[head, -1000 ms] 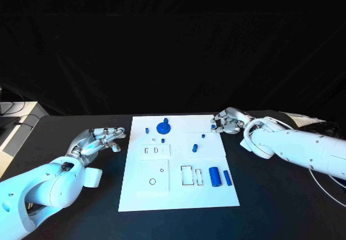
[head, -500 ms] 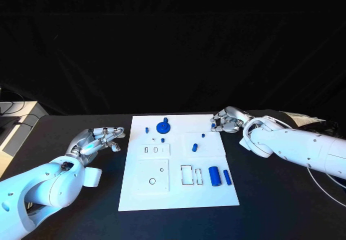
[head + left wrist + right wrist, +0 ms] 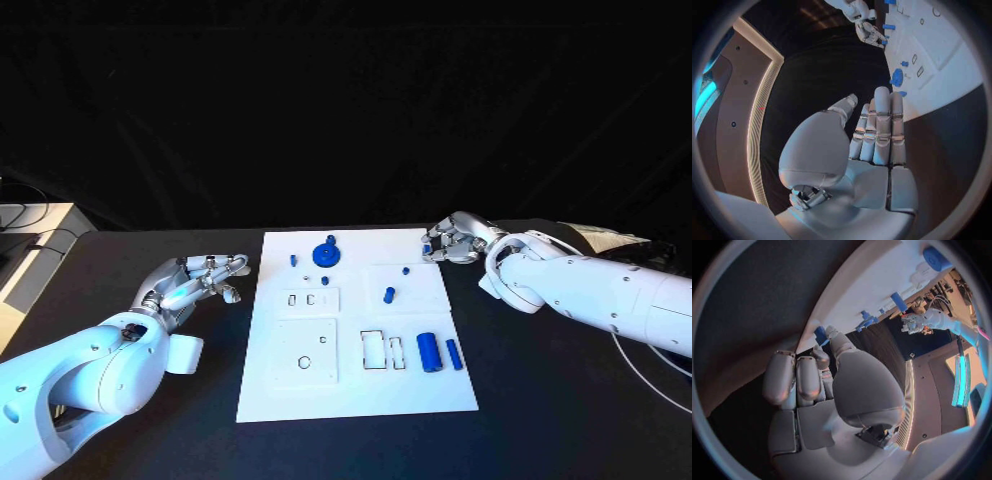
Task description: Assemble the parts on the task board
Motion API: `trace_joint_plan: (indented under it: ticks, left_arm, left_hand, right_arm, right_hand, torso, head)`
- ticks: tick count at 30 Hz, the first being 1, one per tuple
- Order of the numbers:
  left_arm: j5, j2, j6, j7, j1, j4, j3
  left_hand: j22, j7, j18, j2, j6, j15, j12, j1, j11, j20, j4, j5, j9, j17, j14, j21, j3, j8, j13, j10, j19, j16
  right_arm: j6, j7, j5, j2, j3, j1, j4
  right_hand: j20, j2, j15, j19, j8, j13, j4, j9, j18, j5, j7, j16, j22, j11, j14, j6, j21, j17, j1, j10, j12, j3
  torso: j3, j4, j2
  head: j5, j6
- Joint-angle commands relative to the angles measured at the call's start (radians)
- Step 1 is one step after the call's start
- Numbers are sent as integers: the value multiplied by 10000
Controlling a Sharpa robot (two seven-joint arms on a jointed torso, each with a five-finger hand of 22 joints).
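Hardly anything has shifted since the earlier frames: the right hand (image 3: 451,241) has edged slightly further from the robot along the far right corner of the task board (image 3: 356,385), its fingers curled around a small blue piece. Left hand (image 3: 203,278) stays beside the board's left edge on the worktop (image 3: 562,420), fingers extended and empty. The other blue parts (image 3: 428,352) lie unmoved on the board.

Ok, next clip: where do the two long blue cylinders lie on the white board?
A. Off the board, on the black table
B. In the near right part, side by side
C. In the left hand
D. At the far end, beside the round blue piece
B: in the head view the two long blue cylinders lie side by side on the board's near right part, neither hand touching them.
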State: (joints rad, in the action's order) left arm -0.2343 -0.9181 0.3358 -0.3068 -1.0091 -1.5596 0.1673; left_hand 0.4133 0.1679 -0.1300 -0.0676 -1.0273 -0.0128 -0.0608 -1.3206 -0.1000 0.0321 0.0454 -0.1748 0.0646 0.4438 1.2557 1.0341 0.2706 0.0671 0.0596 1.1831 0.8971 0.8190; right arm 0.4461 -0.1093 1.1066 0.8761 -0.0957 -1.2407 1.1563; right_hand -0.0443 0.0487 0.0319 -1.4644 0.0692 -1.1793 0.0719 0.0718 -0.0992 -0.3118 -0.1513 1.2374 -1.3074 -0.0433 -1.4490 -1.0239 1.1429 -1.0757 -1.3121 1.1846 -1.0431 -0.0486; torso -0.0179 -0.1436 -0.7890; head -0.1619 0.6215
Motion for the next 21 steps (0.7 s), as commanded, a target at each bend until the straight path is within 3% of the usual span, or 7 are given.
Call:
trace_joint_plan:
  ticks: [1,21]
  left_arm:
    - [-1,24,-182,-104,1,-19,10]
    - [-1,11,-179,-85,5,-17,12]
  left_hand:
    - [-10,-19,-73,64,38,-20,14,26,2,11,-29,55,0,-14,-71,33,-9,-38,5,-32,-46,35]
    - [-37,3,-79,71,66,-26,14,24,-9,19,-22,51,-1,-18,-70,48,-9,-40,5,-52,-48,39]
  right_arm:
    - [-199,20,-8,-31,5,0,-26]
    - [-391,45,-68,-83,5,8,-119]
  right_hand:
    - [-32,-18,31,-558,-47,2,15,-9,55,67,-5,-10,-1579,39,36,-10,12,-10,52,8,-43,42]
    - [-41,-133,53,-560,-29,-30,-32,6,57,54,55,-6,-1581,75,35,-161,15,-16,64,34,-76,23]
  torso:
    - [-1,-3,-5]
    - [3,4,-3]
  head:
    - [-15,6]
    - [-14,42]
